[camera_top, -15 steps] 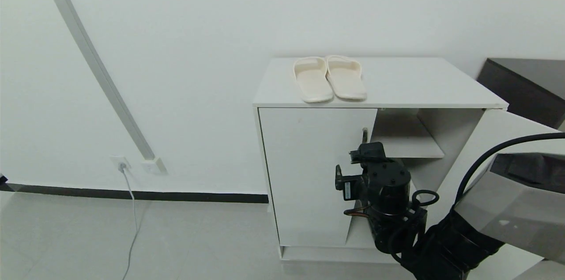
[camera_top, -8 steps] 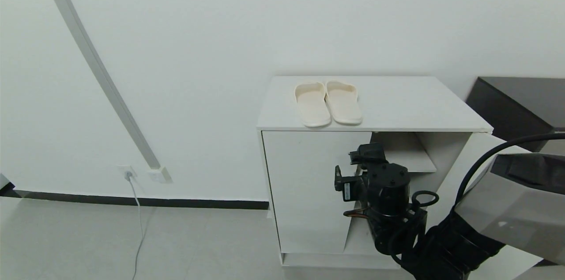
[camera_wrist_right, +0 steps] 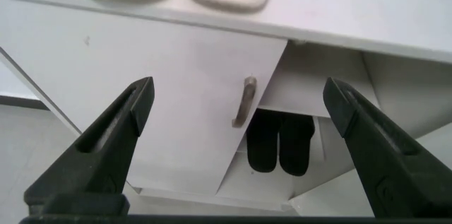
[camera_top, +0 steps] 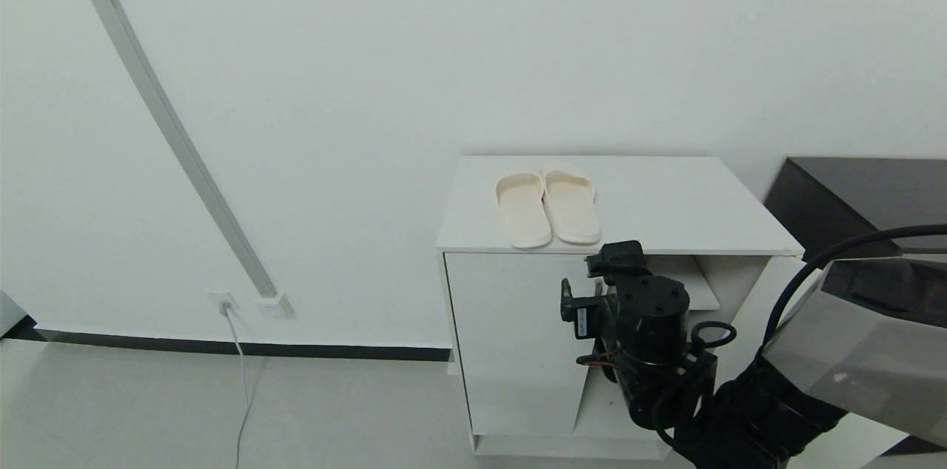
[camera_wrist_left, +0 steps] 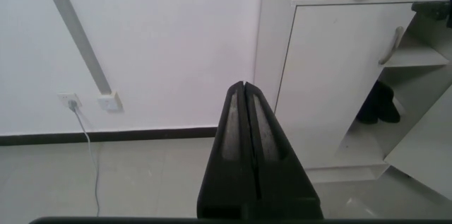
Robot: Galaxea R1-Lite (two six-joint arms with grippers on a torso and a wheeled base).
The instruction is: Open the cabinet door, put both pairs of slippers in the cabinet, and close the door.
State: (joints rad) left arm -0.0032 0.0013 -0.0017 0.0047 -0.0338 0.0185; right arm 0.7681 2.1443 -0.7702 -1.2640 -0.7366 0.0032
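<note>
Progress stood near halfway: door point(camera_wrist_left: 424, 155) open, black slippers point(camera_wrist_right: 279, 143) already low inside the cabinet point(camera_top: 629, 203), cream slippers point(camera_top: 547, 206) waiting on its top, right gripper point(camera_wrist_right: 239, 90) spread empty, left gripper point(camera_wrist_left: 244, 90) pinched together on nothing

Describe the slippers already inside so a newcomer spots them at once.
Find the white cabinet, open on the right. Below its inner shelf, on the bottom, sits a pair of slippers. They are black; the other pair, on top, is cream.
</note>
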